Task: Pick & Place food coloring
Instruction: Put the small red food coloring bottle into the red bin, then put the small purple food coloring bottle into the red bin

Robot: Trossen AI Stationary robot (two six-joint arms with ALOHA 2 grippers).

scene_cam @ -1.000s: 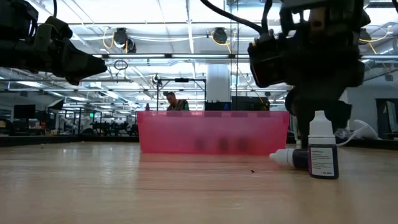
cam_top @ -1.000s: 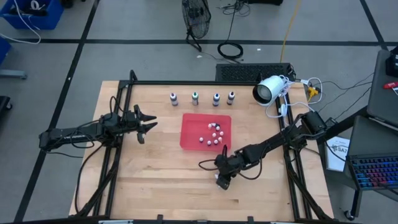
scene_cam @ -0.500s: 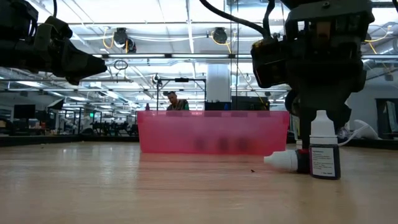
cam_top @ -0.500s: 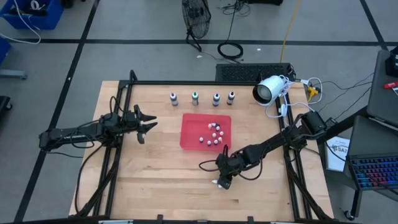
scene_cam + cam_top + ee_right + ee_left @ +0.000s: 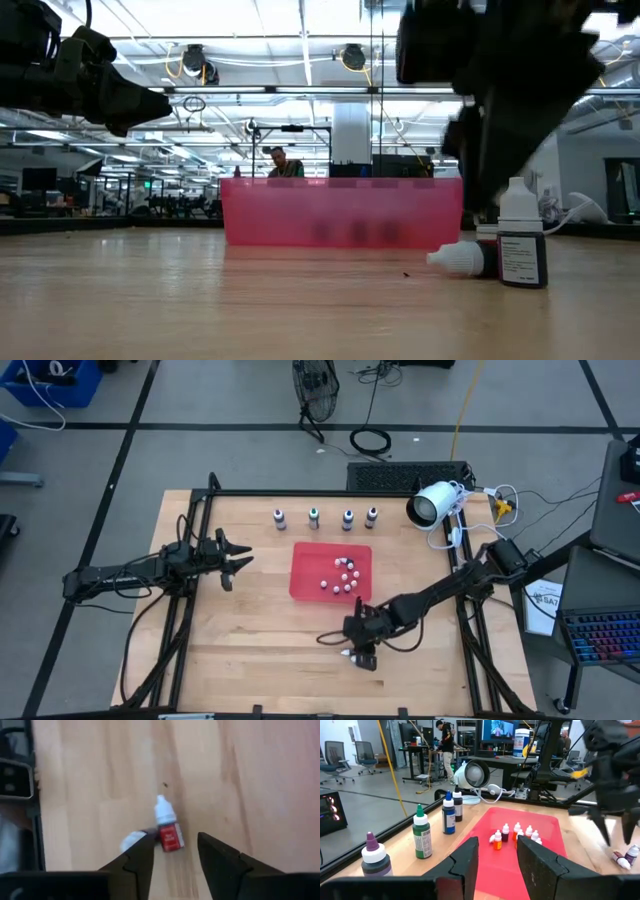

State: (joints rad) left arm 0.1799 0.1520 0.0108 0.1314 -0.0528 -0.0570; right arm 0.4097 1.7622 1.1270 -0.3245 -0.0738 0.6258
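Observation:
Four food coloring bottles [image 5: 325,517] stand upright in a row near the table's far edge, on their bases. In the left wrist view they show purple, green [image 5: 421,837] and blue tops. My right gripper [image 5: 358,653] is open and points down over two small white-capped dropper bottles near the table's near edge. One of these lies on its side [image 5: 166,827], red-labelled. The other stands upright [image 5: 521,245]. My fingers [image 5: 145,857] straddle them from above, with no touch showing. My left gripper [image 5: 237,557] waits open over the table's left part.
A red tray [image 5: 305,582] sits mid-table, holding several more small white-capped dropper bottles [image 5: 512,832]. A white camera [image 5: 432,505] with cables sits at the far right corner. Bare wood lies left of the tray and along the near edge. A person stands in the room beyond [image 5: 278,162].
My right gripper has shifted slightly toward the near edge and turned above the two small bottles; it shows blurred in the low view now. The upright small bottle has stayed in place.

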